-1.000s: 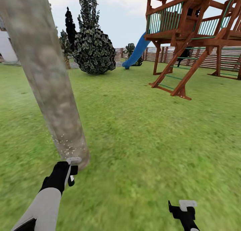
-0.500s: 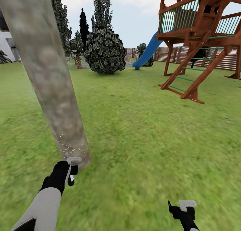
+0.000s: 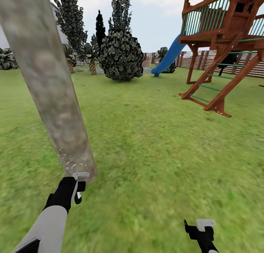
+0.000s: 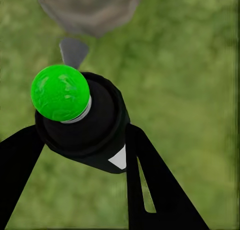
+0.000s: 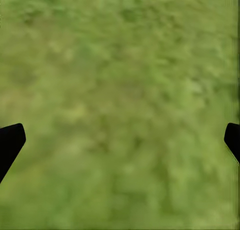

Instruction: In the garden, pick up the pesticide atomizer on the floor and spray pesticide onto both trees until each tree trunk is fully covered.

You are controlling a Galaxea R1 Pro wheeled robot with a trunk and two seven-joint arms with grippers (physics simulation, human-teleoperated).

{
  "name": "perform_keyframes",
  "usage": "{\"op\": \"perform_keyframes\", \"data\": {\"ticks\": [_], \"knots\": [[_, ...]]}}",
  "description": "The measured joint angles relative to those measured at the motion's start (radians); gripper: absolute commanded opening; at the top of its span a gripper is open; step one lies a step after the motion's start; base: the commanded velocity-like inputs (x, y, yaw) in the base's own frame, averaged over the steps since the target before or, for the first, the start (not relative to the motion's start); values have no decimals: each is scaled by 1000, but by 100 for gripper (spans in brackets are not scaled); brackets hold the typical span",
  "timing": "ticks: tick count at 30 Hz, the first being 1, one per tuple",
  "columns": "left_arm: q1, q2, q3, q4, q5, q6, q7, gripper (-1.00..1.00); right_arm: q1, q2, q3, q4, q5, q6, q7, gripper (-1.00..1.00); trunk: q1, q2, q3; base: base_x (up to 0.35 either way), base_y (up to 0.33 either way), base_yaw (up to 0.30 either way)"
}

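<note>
Trunk (image 3: pixel 51 91): one smooth, mottled grey-brown column; white specks (image 3: pixel 71 161) near base.
Your left gripper (image 3: pixel 77 187): clamps one dark atomizer (image 4: pixel 85 122), round green cap.
Your right gripper (image 3: pixel 201 229): fingers spread, nothing held, over blurry grass (image 3: pixel 165 154).

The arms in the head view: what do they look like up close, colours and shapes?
The left arm has a smooth pale-grey forearm shell ending in a black wrist. Its hand is black with flat, light-grey fingers. The right hand matches: black body, a pale-grey finger on top. In the wrist views the fingers look like flat black blades, one with a narrow slot. No cables or markings are visible.
</note>
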Motion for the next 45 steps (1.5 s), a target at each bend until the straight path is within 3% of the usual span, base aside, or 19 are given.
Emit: {"op": "perform_keyframes", "data": {"ticks": [9, 18, 24, 26, 30, 33, 45], "knots": [[0, 13, 6, 1, 2, 4, 0, -100, 0, -1, 0, 0, 0, -1, -1, 100, 0, 0, 0, 90, -247, 269], [-12, 11, 0, -10, 3, 21, -15, -100, 0, -3, 0, 0, 0, -1, -1, 100, 0, 0, 0, 34, -17, 184], [-178, 15, -1, -16, -1, 125, -17, -100, 0, -6, 0, 0, 0, -1, -1, 100, 0, 0, 0, 0, 0, 4], [-198, 21, -1, -16, -1, 127, -17, -100, 0, -6, 0, 0, 0, -1, -1, 100, 0, 0, 0, 0, 0, 0], [-204, 73, 2, -16, 1, 166, -46, -100, 0, -6, 0, 0, 0, 0, -1, 100, 0, 0, 0, 0, 0, 0], [-203, 88, 1, -17, 0, 170, -100, -100, 0, -6, 0, 0, 0, 0, -1, 100, 0, 0, 0, 0, 0, 82], [-212, 73, -2, -73, -3, 170, -111, -100, 0, -6, 0, 0, 0, -1, -1, 100, 0, 0, 0, 0, -213, 154]]}}
